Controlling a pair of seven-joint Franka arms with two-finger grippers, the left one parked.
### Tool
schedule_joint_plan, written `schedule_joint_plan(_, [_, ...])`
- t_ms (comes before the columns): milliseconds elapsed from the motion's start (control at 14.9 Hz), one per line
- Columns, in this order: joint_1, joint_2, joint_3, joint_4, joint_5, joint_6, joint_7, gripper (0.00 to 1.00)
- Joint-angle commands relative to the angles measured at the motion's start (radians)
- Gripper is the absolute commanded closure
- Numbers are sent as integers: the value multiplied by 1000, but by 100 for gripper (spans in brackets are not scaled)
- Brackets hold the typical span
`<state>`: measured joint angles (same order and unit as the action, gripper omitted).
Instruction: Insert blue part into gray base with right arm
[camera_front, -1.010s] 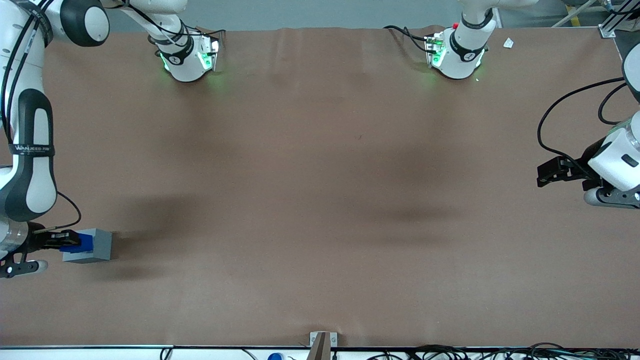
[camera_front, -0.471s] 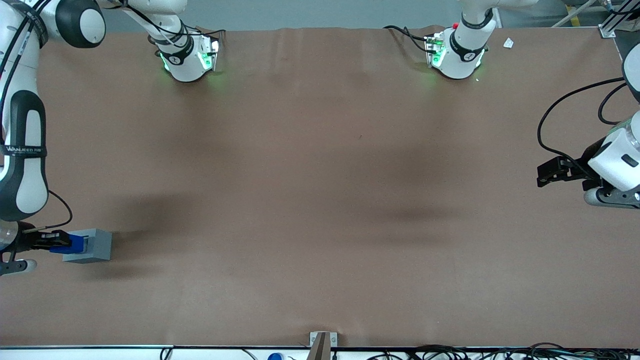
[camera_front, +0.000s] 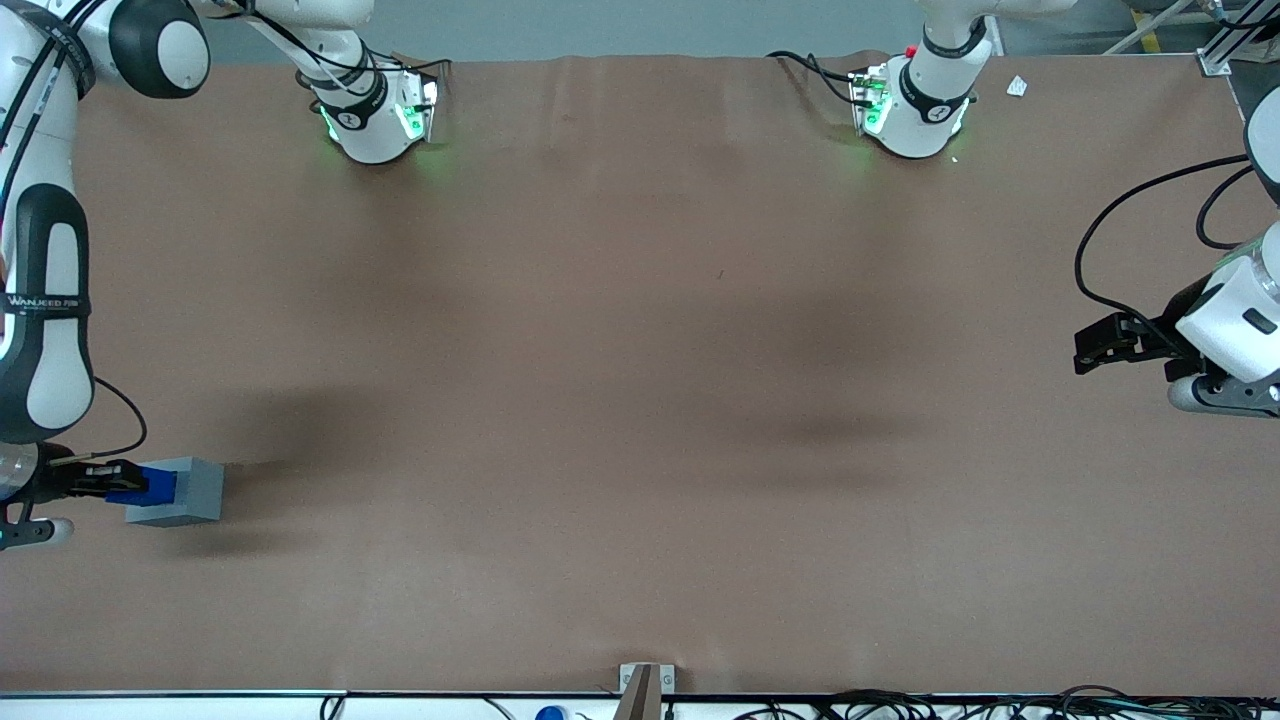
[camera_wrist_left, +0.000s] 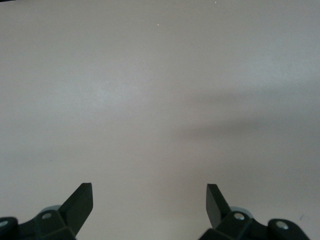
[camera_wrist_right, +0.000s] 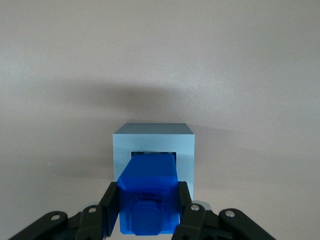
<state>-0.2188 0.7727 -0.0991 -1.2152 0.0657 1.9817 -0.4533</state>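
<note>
gripper: black, two-fingered, at the working arm's end of the table, low over the base; its fingers are clamped on the two sides of the blue part.
blue part: bright blue plastic block, glossy, with bevelled edges and a moulded octagonal face toward the wrist camera; held over the base's recess, its leading end at or just inside the opening. how deep it sits cannot be told. in the front view it shows at the base's top.
base: light gray square block, matte, flat-sided, with a dark square recess in its top; it stands on the table, toward the working arm's end, casting a soft shadow.
right arm: white, smooth shells with black bands and lettering; a thin black cable loops from it toward the gripper.
table: covered in brown, matte sheet with faint creases and broad soft shadows.
around: two white arm bases with green lights stand farther from the front camera than the base, well apart from it; a small metal bracket sits at the table's near edge.
in the way: nothing lies between blue part and recess in the wrist view.
</note>
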Motion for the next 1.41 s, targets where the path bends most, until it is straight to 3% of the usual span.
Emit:
schedule_joint_plan(0, [-11,3,13,-3,14,-3,27,65])
schedule_joint_plan(606, [-14,23,13,0,13,11,28,63])
schedule_joint_plan(673, [-14,23,13,0,13,11,30,53])
schedule_joint_plan(808, [-19,23,15,0,16,11,31,15])
schedule_joint_plan(942, [-23,23,15,0,45,9,30,0])
schedule_joint_plan(1144, [-4,-7,18,3,46,-14,31,0])
schedule_joint_plan(1346, [36,-111,18,-1,49,-194,173,0])
